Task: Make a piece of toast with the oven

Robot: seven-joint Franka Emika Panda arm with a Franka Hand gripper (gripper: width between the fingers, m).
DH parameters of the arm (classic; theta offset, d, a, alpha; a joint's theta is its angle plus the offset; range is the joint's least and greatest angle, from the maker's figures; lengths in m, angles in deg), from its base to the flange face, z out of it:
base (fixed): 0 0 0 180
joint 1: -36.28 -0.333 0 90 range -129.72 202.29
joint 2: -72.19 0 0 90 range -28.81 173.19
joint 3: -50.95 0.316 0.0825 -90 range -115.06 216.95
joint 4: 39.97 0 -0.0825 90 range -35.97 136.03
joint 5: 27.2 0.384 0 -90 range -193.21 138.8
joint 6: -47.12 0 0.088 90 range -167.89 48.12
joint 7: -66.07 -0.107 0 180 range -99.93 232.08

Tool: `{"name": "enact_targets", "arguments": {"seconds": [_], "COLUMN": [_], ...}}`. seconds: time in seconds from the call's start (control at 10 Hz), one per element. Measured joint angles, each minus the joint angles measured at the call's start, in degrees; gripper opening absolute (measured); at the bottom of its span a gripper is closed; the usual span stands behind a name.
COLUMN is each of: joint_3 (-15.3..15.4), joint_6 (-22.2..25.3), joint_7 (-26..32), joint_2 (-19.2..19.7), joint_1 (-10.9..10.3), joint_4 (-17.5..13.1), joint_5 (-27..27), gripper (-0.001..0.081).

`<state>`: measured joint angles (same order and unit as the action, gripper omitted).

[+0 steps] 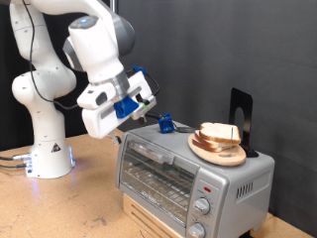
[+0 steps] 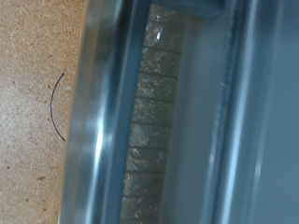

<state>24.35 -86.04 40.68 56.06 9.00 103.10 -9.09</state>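
The silver oven (image 1: 183, 174) stands at the exterior view's right on a pale wooden base, its glass door shut and the wire rack showing behind it. Its round knobs (image 1: 204, 198) are on the right front. On its top sits a round wooden plate (image 1: 220, 154) with bread slices (image 1: 220, 133) piled together. No single slice shows apart from that pile. My gripper (image 1: 163, 123) hangs over the oven's top left corner, left of the plate, with nothing seen in it. The wrist view shows blurred metal of the oven (image 2: 159, 121) close up; the fingers do not show there.
A black upright stand (image 1: 241, 111) rises behind the plate on the oven top. The robot's white base (image 1: 48, 154) stands on the brown table (image 1: 89, 203) at the exterior view's left. The wrist view shows speckled table (image 2: 33, 84) with a thin dark curved line.
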Motion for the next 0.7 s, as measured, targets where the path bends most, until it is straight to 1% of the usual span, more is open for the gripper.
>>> {"name": "enact_targets", "arguments": {"seconds": [0.3,0.4,0.7], "joint_3": [0.07,-0.17,-1.96], "joint_6": [-5.29,-6.60,-6.96], "joint_7": [0.00,0.00,0.73], "joint_2": [2.31,3.32,4.12], "joint_1": [0.61,0.97,2.29], "joint_4": [2.86,3.00,2.72], "joint_5": [-0.73,-0.70,-0.84], "gripper": [0.0808,0.0808,0.0808]}}
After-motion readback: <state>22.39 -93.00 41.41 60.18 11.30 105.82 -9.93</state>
